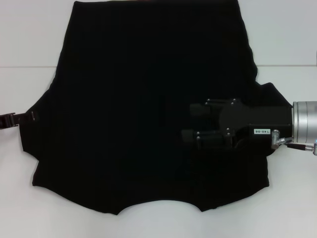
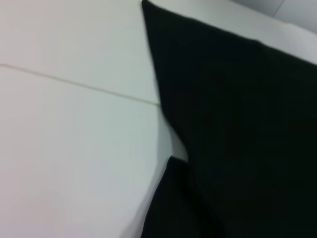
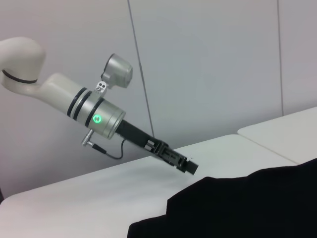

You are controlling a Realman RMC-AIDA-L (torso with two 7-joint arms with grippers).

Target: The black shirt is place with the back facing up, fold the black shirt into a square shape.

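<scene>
The black shirt lies spread flat on the white table, plain side up, with its sleeves out to both sides. My right gripper reaches in from the right and hovers over the shirt's right half, its two fingers apart with nothing between them. At the left sleeve's edge is the tip of my left gripper. The right wrist view shows the left gripper open just above the shirt's far edge. In the left wrist view I see the sleeve and side of the shirt.
A thin seam runs across the tabletop behind the sleeves. Bare white table surrounds the shirt on the left, right and near side. A light wall stands beyond the table in the right wrist view.
</scene>
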